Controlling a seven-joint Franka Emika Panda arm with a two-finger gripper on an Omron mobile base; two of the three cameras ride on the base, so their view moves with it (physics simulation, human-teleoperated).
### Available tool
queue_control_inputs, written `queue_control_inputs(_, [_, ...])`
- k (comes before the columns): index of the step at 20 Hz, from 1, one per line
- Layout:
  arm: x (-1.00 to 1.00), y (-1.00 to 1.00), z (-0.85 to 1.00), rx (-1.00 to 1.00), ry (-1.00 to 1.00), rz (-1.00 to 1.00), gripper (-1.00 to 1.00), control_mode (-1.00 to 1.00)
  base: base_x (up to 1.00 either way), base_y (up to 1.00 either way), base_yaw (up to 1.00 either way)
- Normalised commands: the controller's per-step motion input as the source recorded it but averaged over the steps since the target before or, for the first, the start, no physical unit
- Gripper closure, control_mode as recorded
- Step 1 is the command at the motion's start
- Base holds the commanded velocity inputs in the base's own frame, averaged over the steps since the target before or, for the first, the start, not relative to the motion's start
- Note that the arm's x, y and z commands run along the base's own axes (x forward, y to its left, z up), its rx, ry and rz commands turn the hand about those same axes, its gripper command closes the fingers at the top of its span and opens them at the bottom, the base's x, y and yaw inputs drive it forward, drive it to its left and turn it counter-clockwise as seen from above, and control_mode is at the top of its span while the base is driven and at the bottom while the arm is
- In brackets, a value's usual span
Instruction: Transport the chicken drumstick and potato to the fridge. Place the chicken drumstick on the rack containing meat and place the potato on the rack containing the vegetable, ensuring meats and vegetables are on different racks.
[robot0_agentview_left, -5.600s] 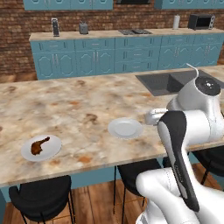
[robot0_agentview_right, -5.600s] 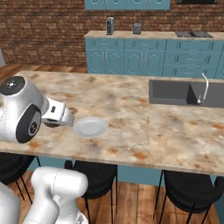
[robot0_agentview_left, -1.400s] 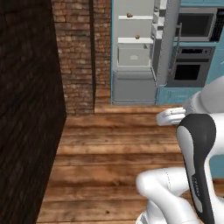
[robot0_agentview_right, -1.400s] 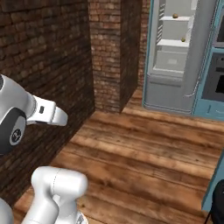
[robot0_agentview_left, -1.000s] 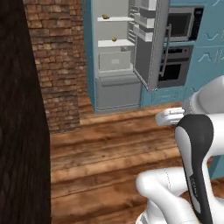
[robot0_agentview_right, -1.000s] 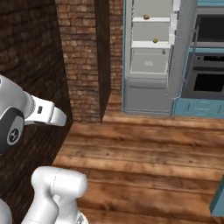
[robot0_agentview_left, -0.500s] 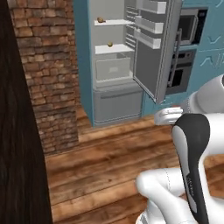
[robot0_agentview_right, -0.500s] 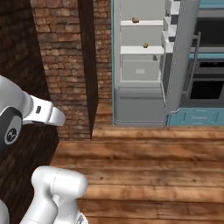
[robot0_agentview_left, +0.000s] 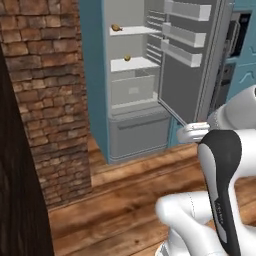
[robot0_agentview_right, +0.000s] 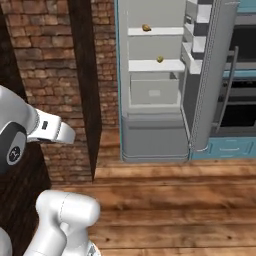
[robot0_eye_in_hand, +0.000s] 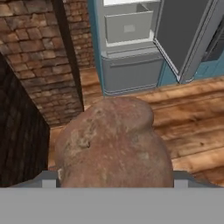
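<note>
no readable text anywhere tbh, nothing on the fridge or the oven next to it.

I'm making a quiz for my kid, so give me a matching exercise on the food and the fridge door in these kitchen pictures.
Things:
1. brown round potato
2. orange-yellow drumstick-shaped meat
3. small yellow knobbly vegetable
4. grey fridge door

Places or states:
A. lower white shelf
B. swung open
C. in the tool
D. upper white shelf

Pairs: 1-C, 2-D, 3-A, 4-B
</note>
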Motion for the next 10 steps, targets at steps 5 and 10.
queue_control_inputs(5, [0.0, 0.0, 0.0, 0.0, 0.0, 0.0, 1.0, 1.0, 1.0, -0.06, -0.12])
queue_control_inputs(10, [0.0, 0.0, 0.0, 0.0, 0.0, 0.0, 1.0, 1.0, 1.0, -0.28, -0.21])
